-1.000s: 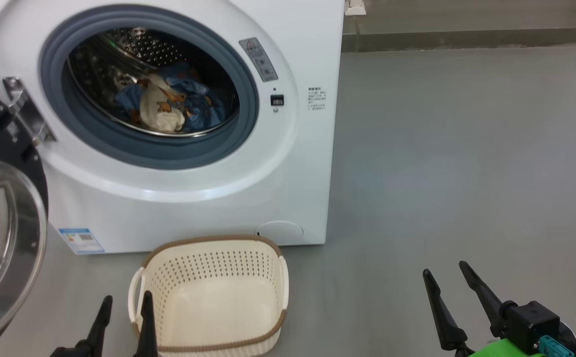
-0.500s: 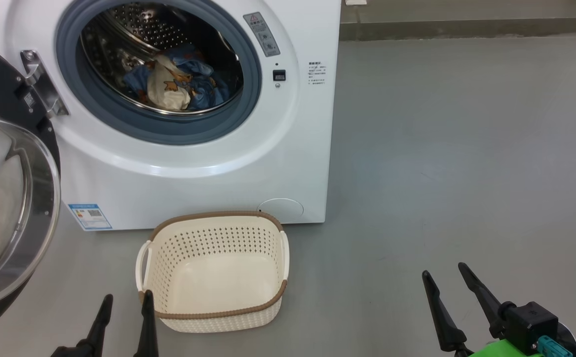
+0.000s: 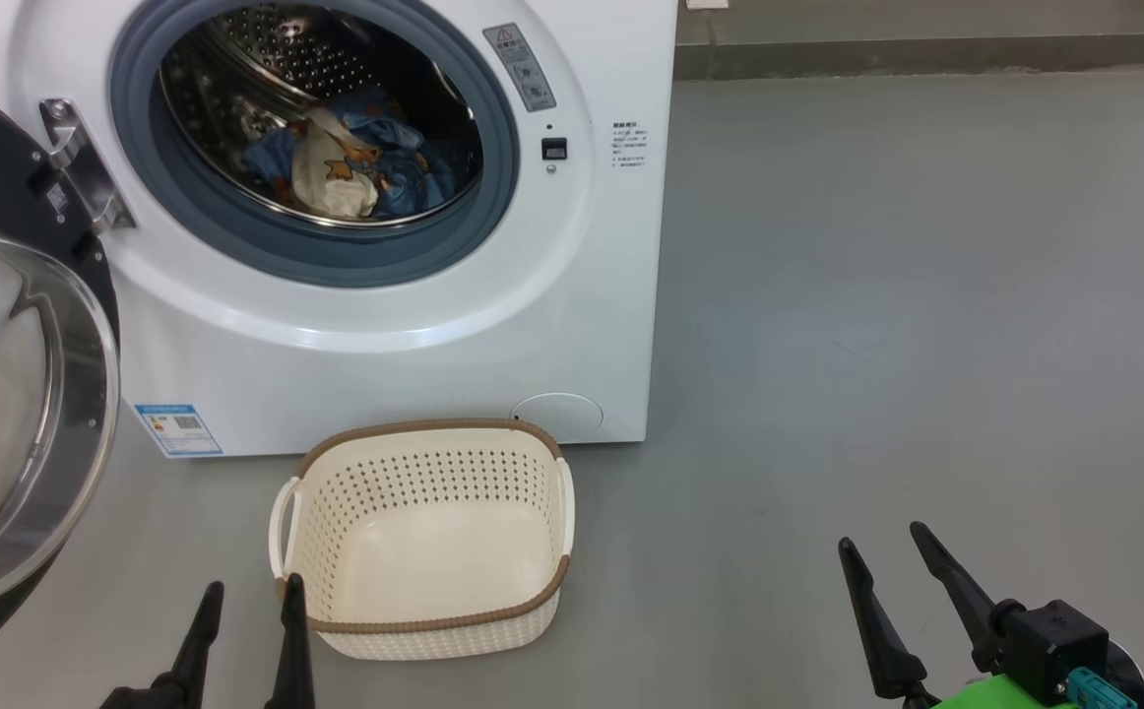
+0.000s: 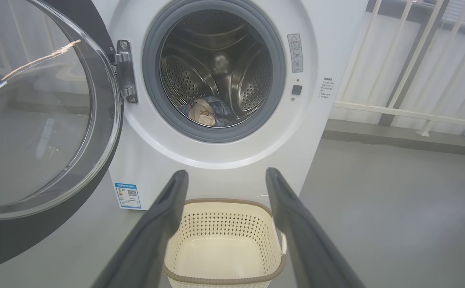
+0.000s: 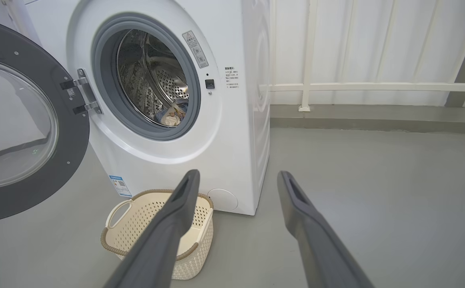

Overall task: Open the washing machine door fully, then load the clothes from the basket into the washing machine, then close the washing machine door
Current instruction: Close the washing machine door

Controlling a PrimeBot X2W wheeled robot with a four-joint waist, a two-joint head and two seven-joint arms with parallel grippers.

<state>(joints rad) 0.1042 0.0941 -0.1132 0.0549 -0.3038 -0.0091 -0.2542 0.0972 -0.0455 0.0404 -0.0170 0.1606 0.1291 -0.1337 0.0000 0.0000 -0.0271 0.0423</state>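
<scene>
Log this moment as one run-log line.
washing machine door open | clothes in drum | basket empty | left tool open | right tool open | next: close door

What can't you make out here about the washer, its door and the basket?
- washing machine door: left part cut by the head view's edge.
- clothes: bunched together; count unclear in every view.
- blue label sticker: print too small in every view.
- basket: near side cut by left wrist view's bottom edge.

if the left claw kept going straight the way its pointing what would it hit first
Probably the white front of the washing machine, just below its round opening: the open left claw aims there, passing over the basket. Depth is unclear, so it could clip the basket's far rim first.
</scene>
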